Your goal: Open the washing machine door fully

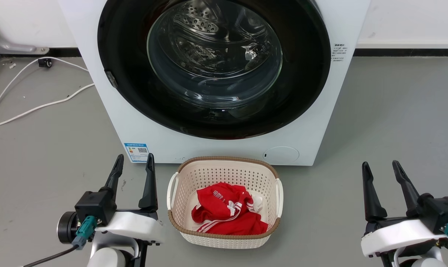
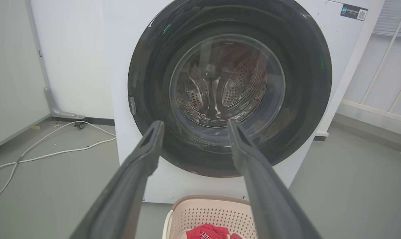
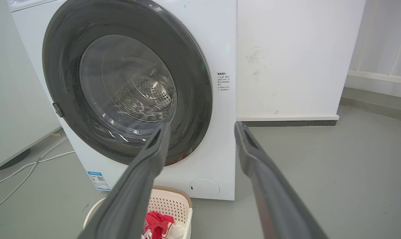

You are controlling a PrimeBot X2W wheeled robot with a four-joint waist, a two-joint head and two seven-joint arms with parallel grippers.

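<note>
- Currently washing machine door (image 1: 214,63) closed, flush against front of white washing machine (image 1: 142,137); glossy black rim, bulging clear glass; steel perforated drum seen through it
- small grey latch tab (image 1: 111,79) on door's left edge in head view
- left pincer (image 1: 134,157) low at left; fingers spread wide, holding nothing; well apart from door; tips just beside blue label sticker (image 1: 136,152) in head view
- right pincer (image 1: 380,165) low at right; fingers wide too, empty; over bare grey floor (image 1: 394,111), off machine's right side, well apart from door
- cream perforated laundry basket (image 1: 224,163), brown rim, on floor just in front of machine, between the two pincers; red garment with white stripes (image 1: 227,215) inside
- round filter cover (image 1: 281,154) low on machine front, just behind basket
- white cable (image 1: 35,109) trails across floor left of machine; runs toward wall
</note>
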